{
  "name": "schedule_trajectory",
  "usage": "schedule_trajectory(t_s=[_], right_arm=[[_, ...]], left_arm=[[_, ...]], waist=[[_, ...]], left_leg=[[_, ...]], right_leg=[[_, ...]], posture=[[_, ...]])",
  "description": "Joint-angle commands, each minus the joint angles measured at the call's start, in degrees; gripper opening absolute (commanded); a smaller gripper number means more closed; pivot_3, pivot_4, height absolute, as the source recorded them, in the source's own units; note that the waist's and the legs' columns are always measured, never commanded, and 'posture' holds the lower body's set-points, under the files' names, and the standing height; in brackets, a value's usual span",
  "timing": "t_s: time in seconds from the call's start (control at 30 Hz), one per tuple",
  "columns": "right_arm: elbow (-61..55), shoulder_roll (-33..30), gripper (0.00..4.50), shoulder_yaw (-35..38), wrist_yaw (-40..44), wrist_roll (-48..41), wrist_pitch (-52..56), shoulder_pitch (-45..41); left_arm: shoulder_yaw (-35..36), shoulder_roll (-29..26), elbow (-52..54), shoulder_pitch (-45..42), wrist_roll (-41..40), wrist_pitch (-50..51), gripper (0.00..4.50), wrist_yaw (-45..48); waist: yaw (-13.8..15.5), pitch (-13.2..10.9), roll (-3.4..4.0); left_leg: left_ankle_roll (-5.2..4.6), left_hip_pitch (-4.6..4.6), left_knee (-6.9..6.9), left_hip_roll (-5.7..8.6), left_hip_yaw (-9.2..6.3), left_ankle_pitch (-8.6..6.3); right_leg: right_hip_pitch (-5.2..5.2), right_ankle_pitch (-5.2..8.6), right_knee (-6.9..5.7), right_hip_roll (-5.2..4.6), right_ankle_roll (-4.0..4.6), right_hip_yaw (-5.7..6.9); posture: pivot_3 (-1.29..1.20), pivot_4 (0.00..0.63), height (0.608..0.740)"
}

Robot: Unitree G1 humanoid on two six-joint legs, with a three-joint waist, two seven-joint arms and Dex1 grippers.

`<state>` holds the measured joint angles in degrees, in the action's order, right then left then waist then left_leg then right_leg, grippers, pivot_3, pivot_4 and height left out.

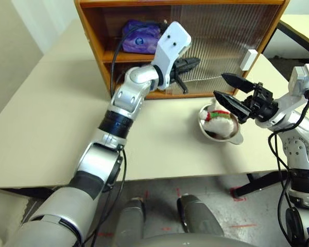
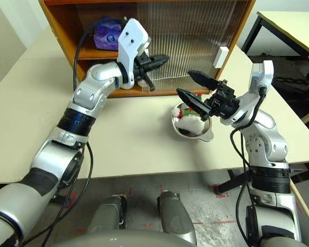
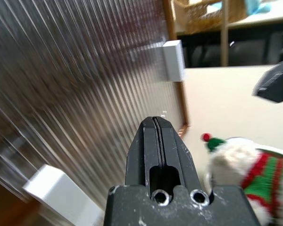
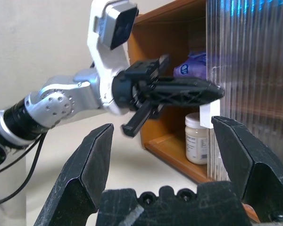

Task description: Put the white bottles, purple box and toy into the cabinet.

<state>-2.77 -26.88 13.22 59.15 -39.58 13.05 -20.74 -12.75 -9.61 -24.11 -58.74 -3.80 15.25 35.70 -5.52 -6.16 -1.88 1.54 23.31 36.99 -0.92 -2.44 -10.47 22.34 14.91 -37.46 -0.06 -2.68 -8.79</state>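
Toy bear lies in a metal dish on the tabletop, just below the right claw, spread wide, holding nothing. Left claw, clenched and empty, points at cabinet door, farther off. Purple box on shelf; 1 white bottle below.

No text, brand or number can be read anywhere. The purple box on the upper shelf of the cabinet bears a small blue round mark on a white patch, its lettering too small to make out. The white bottle on the cabinet's lower shelf has a pale label, also illegible.
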Motion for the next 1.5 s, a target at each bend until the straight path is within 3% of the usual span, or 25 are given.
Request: schedule_trajectory(t_s=[0.03, 0.17, 0.5, 0.9, 1.5], right_arm=[[-0.47, 0.64, 4.50, -0.74, -0.04, 0.15, -0.80, -0.30], [-3.37, 3.53, 4.50, 0.47, -3.08, -2.64, -0.30, -0.86], [-4.80, 4.06, 4.50, -0.44, -3.93, -2.38, -0.23, 0.10], [-7.49, 3.09, 4.50, -2.12, -2.84, -3.29, 3.09, 3.95], [-0.20, 3.55, 4.50, -3.05, 0.21, -0.66, 0.58, 3.08]], left_arm=[[-1.34, -0.47, -2.29, -0.62, 3.71, -1.03, 0.02, -1.48], [-1.94, 0.50, -6.07, -1.59, 6.53, -2.32, 0.02, -3.31], [-1.13, 2.20, -11.50, -3.23, 10.18, -3.33, 0.02, -8.10], [0.17, -2.70, -9.34, -0.09, 12.13, -2.65, 0.02, -9.73], [3.61, -11.62, 2.07, 6.59, 11.74, 5.45, 0.02, -10.83]], waist=[[-0.04, 0.22, 0.07], [0.20, 0.25, 0.07], [0.13, 0.32, 0.06], [-0.16, 0.38, 0.06], [0.17, 0.57, 0.03]], left_leg=[[0.00, -0.04, -0.02, 0.00, 0.00, 0.00], [0.00, -0.01, -0.02, 0.00, -0.01, 0.00], [0.00, 0.01, -0.03, 0.03, -0.01, 0.00], [0.01, -0.05, -0.02, 0.03, -0.01, -0.01], [0.01, -0.14, 0.00, 0.04, -0.02, 0.00]], right_leg=[[-0.01, 0.00, 0.00, 0.01, 0.00, -0.02], [-0.01, 0.00, -0.01, 0.01, 0.00, -0.01], [0.00, 0.00, 0.00, 0.00, -0.02, -0.03], [0.00, -0.03, -0.05, 0.01, -0.04, -0.07], [0.00, -0.19, -0.16, 0.02, 0.23, -0.07]], posture=[[0.02, 0.000, 0.740], [0.03, 0.000, 0.740], [0.02, 0.000, 0.740], [0.03, 0.000, 0.740], [0.11, 0.000, 0.740]])
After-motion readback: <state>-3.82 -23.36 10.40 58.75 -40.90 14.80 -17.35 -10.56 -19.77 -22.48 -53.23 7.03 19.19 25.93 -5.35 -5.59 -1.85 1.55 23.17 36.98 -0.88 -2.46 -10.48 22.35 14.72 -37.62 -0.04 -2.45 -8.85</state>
